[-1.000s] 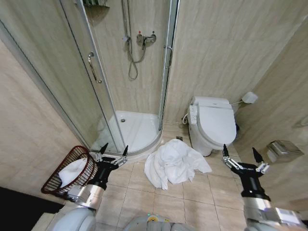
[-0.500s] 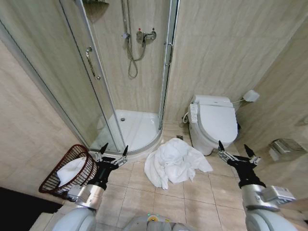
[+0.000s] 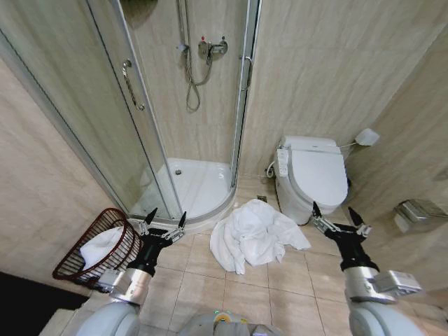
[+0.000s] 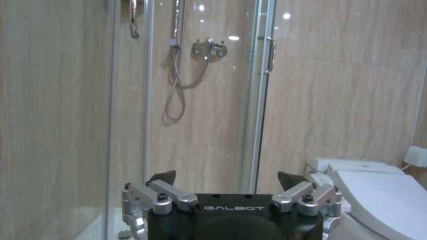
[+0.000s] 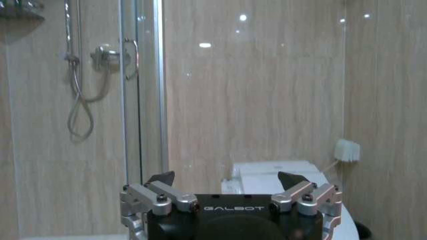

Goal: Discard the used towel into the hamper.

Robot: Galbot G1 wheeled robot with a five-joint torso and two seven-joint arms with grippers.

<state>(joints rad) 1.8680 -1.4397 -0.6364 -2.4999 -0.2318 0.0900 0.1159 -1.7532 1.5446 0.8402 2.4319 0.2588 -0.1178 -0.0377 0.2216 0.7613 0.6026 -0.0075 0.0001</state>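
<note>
Both grippers are held raised above the tiled floor point(image 3: 280, 280), each with its fingers spread wide and nothing between them: the left gripper point(image 3: 165, 219) low on the robot's left, the right gripper point(image 3: 338, 217) low on its right. In the left wrist view the left gripper point(image 4: 227, 176) is seen with its fingertips apart against the shower wall, and in the right wrist view the right gripper point(image 5: 227, 176) is seen likewise spread, facing the toilet and wall.

Ahead of the left gripper, the glass shower enclosure point(image 3: 140, 112) is seen with its white tray point(image 3: 192, 185) and a hose and mixer point(image 3: 210, 49) on the wall. Ahead of the right gripper, just beyond its fingertips, the white toilet point(image 3: 315, 178) is seen with its lid down.

Between the two grippers, nearer the right one's inner side, the used towel point(image 3: 253, 234) is seen lying crumpled on the floor, touching neither gripper.

Just outside the left gripper, the hamper point(image 3: 105, 234) is seen tilted on the floor beside the wall, with white cloth point(image 3: 101, 246) inside it.

A metal holder point(image 3: 416, 213) is mounted on the wall beyond the right gripper's outer side.
</note>
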